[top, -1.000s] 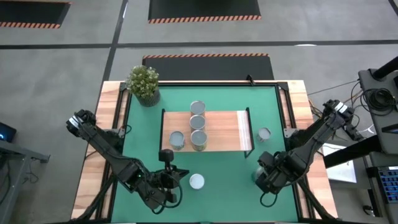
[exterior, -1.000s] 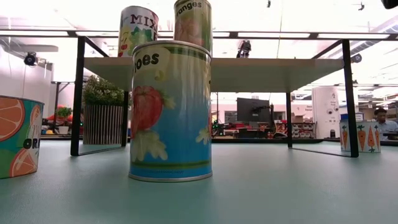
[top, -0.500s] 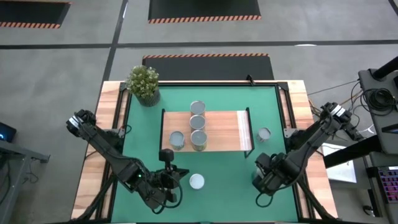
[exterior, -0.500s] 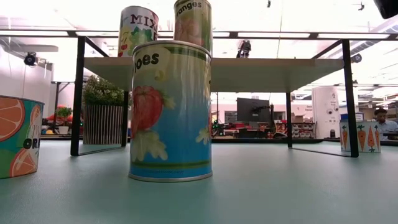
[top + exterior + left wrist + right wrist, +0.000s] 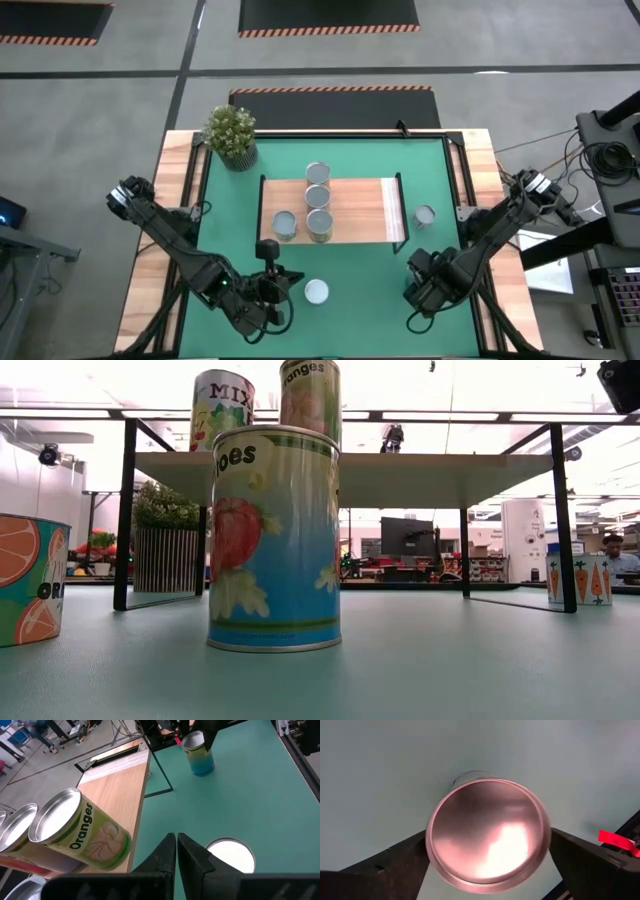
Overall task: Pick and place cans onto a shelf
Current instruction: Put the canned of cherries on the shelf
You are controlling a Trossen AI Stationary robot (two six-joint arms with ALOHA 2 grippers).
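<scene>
In the low view, an orange-printed can (image 5: 30,578) is cut off by the left edge, and of the two cans on the shelf (image 5: 400,472) the right one is clipped by the top edge, their labels only partly readable. The word on the nearest can (image 5: 274,538) is cut short as the label curves away. A person (image 5: 612,550) far behind is too small to make out. From above, the can under the right gripper (image 5: 425,285) is hidden by the arm. In the right wrist view, only the lid of that can (image 5: 488,833) is seen, its label hidden. In the left wrist view, a white-topped can (image 5: 229,854) is partly covered by the closed fingers (image 5: 192,857)
</scene>
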